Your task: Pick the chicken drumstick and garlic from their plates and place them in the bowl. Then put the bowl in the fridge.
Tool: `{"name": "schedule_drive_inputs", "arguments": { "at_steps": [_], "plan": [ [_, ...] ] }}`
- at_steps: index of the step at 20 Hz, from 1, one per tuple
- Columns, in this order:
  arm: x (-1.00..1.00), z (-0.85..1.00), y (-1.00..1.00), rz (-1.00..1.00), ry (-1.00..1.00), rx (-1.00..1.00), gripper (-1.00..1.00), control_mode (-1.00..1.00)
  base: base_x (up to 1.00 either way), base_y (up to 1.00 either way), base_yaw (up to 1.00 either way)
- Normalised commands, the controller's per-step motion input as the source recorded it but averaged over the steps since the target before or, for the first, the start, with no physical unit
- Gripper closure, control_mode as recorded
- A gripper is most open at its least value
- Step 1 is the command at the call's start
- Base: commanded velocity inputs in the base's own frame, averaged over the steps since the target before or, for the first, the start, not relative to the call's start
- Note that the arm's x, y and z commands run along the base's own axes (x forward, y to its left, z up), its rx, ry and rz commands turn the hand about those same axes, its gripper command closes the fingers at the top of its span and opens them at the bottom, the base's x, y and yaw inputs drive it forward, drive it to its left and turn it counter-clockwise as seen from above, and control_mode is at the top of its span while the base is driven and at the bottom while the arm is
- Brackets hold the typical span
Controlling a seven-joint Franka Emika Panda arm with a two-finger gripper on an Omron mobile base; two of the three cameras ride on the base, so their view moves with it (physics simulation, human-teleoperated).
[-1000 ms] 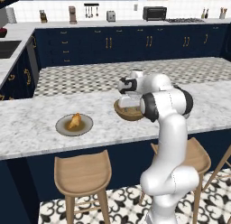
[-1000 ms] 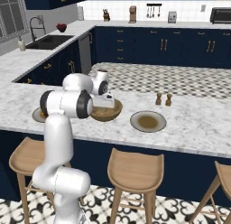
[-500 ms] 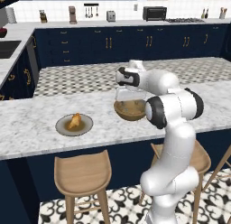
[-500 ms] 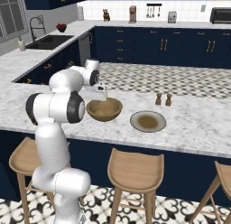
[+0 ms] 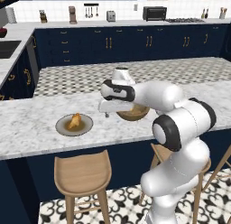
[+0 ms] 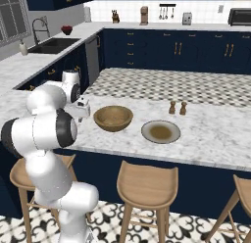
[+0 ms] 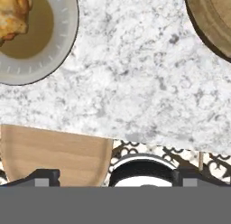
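The golden chicken drumstick (image 5: 75,121) (image 7: 12,14) lies on the left plate (image 5: 85,127) (image 7: 63,51). The wooden bowl (image 5: 135,114) (image 6: 113,117) (image 7: 211,21) stands to its right, half hidden by my arm in the left base view. The other plate (image 6: 161,132) is bare. My gripper (image 5: 107,113) (image 6: 80,115) (image 7: 115,177) hovers over the counter between the drumstick's plate and the bowl, open, with nothing between its fingers. The garlic and the fridge are out of view.
Salt and pepper shakers (image 6: 177,108) stand behind the bare plate. Wooden stools (image 5: 83,172) (image 6: 147,181) (image 7: 54,151) line the counter's front edge. A sink (image 6: 51,43) lies far left; navy cabinets run along the back wall.
My hand has swung left from above the bowl to the bare counter beside the drumstick's plate. The jaws have spread a little wider.
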Motion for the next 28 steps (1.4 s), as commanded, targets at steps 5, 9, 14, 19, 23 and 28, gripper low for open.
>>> {"name": "schedule_drive_inputs", "arguments": {
  "at_steps": [5, 9, 14, 19, 23, 28],
  "plan": [
    [0.23, 0.25, 0.9, -0.1, 0.03, 0.05, -1.0, -1.0, 0.0, 0.0, 0.0],
    [0.19, -0.06, 1.0, -0.13, 0.01, 0.02, -1.0, -1.0, 0.0, 0.0, 0.0],
    [0.38, -0.24, 0.67, -0.14, 0.0, 0.01, -1.0, -1.0, 0.0, 0.0, 0.0],
    [0.37, -0.47, 0.33, -0.16, -0.01, 0.0, -1.0, -1.0, 0.0, 0.0, 0.0],
    [0.54, -0.3, 0.19, -0.18, 0.0, 0.0, -1.0, -1.0, 0.0, 0.0, 0.0],
    [0.55, -0.07, 0.09, -0.14, 0.0, 0.0, -1.0, -1.0, 0.0, 0.0, 0.0]
  ]
}}
